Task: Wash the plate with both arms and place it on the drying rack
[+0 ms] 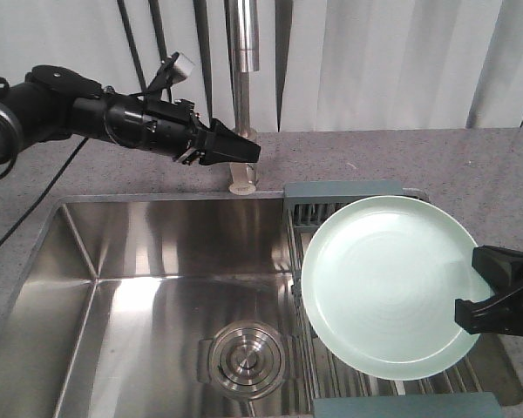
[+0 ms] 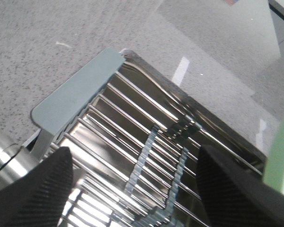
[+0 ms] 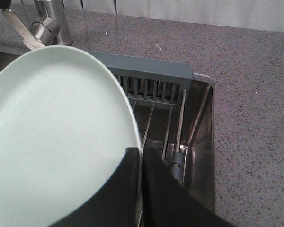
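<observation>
plate: mint-green plate (image 1: 388,283) is up on a tilt over the rack (image 1: 340,190), face toward the front camera. The rack sits across the right end of the sink (image 1: 157,261). Can't tell if the plate's lower edge is touching the rods or just above them.

right gripper: right gripper (image 1: 475,289) has its jaws pinched narrow on the plate's right rim, one finger on each face. The right wrist view shows it clearly.

left gripper: left gripper (image 1: 235,150) is up at the back edge of the sink, right by the faucet (image 1: 241,52) and well away from the plate. Jaws are wide apart with nothing in them, and the left wrist view looks at a slant between them at the rack rods.

how it'll handle: my guess is stiff, glossy and slick, more so if it's wet. It probably has decent weight for a single rim pinch and would chip or crack if it dropped onto steel.

where to grab: the low raised rim is the only real hold, since the face is too smooth and flat. A one-sided grip lets the plate swing, so a second pinch on the opposite (left) rim would steady it.

what could go wrong: it could slip out of the pinch or clank an edge on the rods. I'd ease it down between the rods rather than drop it.
</observation>
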